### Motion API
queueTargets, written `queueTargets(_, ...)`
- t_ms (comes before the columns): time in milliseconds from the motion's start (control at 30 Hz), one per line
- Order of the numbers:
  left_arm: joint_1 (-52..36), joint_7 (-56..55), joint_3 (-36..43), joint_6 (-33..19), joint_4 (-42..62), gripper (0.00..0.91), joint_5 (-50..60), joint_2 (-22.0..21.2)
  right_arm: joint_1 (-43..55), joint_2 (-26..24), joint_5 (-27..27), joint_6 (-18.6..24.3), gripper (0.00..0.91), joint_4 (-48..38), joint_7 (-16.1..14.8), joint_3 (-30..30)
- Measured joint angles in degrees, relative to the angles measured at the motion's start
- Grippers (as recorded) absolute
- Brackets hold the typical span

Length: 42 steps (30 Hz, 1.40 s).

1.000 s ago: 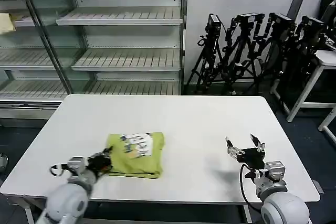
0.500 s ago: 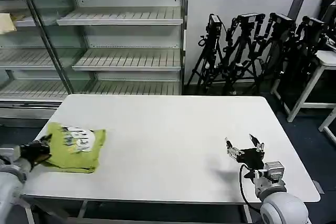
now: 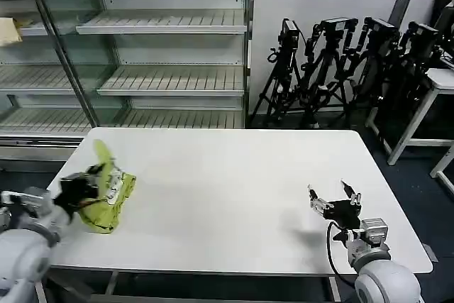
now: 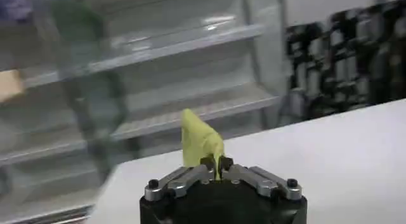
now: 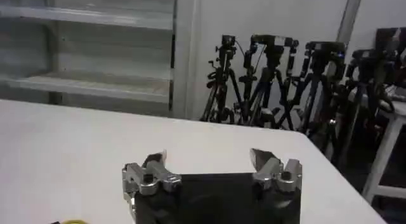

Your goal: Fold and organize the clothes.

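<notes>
The clothes are one folded lime yellow-green T-shirt [image 3: 106,193] with a white printed patch, bunched and partly lifted near the table's left edge. My left gripper [image 3: 86,184] is shut on an edge of it. In the left wrist view a peak of the shirt [image 4: 198,139] sticks up from between the closed fingers of that gripper [image 4: 217,163]. My right gripper [image 3: 335,195] rests open over the table's right front part, holding nothing; in the right wrist view that gripper [image 5: 208,160] has its jaws wide apart above the bare tabletop.
The white table [image 3: 227,175] stands before a glass-fronted shelf unit [image 3: 142,69] with slatted shelves. A pale yellow folded item [image 3: 8,31] lies on an upper shelf at far left. Several camera tripods [image 3: 340,62] stand behind the table at right, beside another white table [image 3: 436,83].
My left gripper has dragged the shirt from the table's front middle to the left edge and raised it, so the shirt now hangs bunched. The right arm has stayed put.
</notes>
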Motion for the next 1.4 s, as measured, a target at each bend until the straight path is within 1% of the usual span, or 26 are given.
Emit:
queueTargets(167, -2.04, -2.51, 8.33, 0.04, -4.77, 0.000, -1.26, -2.89, 0.34, -0.42, 0.00, 0.02, 0.907, 0.17, 0.00, 0.70)
queueTargets(300, -3.18, -4.75, 15.09, 0.03, -6.37, 0.000, -1.29, -6.05, 0.87, -0.39, -0.03, 0.00, 0.907, 0.01, 0.02, 0.65)
queueTargets(533, -5.24, -9.23, 26.83, -0.05, -5.30, 0.000, 2.40, -14.06, 1.86, -0.40, -0.28, -0.23, 0.907, -0.13, 0.06, 0.41)
queueTargets(700, -7.30, -10.82, 32.06, -0.13, -2.68, 0.010, 5.83, -18.88, 1.98, -0.89, -0.12, -0.25, 0.907, 0.17, 0.05, 1.13)
queueTargets(733, -7.89, -11.15, 32.79, -0.13, -2.03, 0.816, 6.35, -19.53, 1.94, -0.98, -0.07, -0.25, 0.907, 0.25, 0.05, 1.28)
queueTargets(767, -8.41, -11.34, 33.39, -0.14, -1.46, 0.907, 6.73, -20.03, 1.93, -1.05, -0.04, -0.26, 0.907, 0.29, 0.04, 1.42)
queueTargets(1067, -10.88, -11.12, 38.05, -0.82, -0.01, 0.907, 7.93, -22.96, 3.09, -1.31, 0.40, -0.30, 0.907, -0.46, -0.53, 2.83)
queueTargets(1267, -12.18, -9.38, 38.47, -3.37, -0.30, 0.907, 8.32, -23.63, 4.63, -0.96, -0.50, 0.58, 0.907, -1.52, -1.37, 2.45)
queueTargets(1400, -12.18, -7.09, 37.29, -5.77, -0.71, 0.907, 9.08, -23.61, 5.83, -0.49, -1.29, 1.30, 0.907, -2.31, -1.63, 1.69)
